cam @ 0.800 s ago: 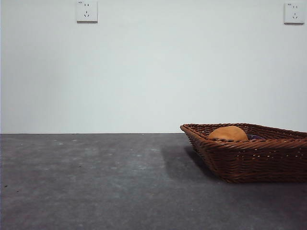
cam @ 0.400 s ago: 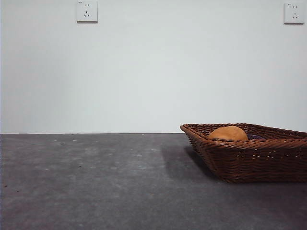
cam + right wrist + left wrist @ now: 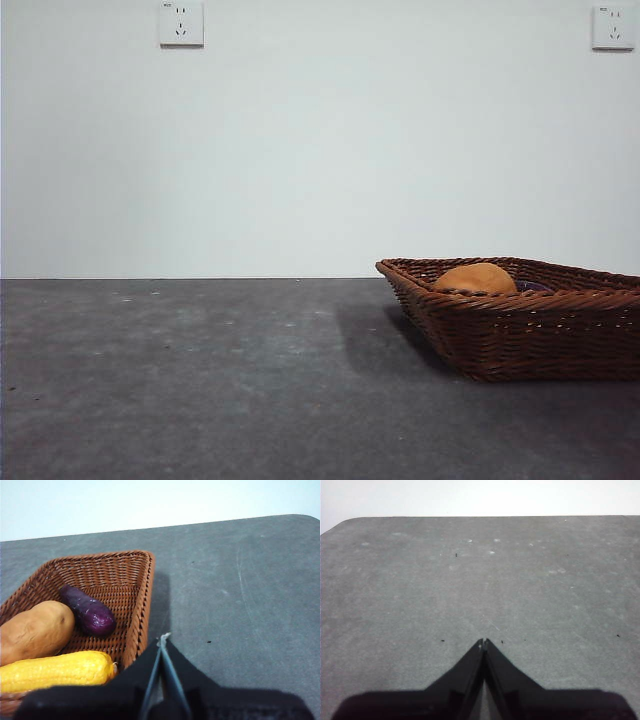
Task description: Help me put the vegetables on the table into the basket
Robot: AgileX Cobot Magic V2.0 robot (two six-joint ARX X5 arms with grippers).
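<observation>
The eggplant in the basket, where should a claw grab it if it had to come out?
Grip the eggplant across its thick middle, coming from above. It lies flat on the floor of the basket, and the potato crowds one side, so a sideways approach looks blocked.

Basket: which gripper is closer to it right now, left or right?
Right. The right gripper sits just off the basket rim, jaws shut, with all three vegetables inside. The left gripper, also shut, faces only bare table; no basket appears in its view.

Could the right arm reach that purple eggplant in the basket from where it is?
Probably yes: the eggplant lies uncovered in the open basket, beside the potato, with nothing above it. The right tool is shut, so it must open first.
</observation>
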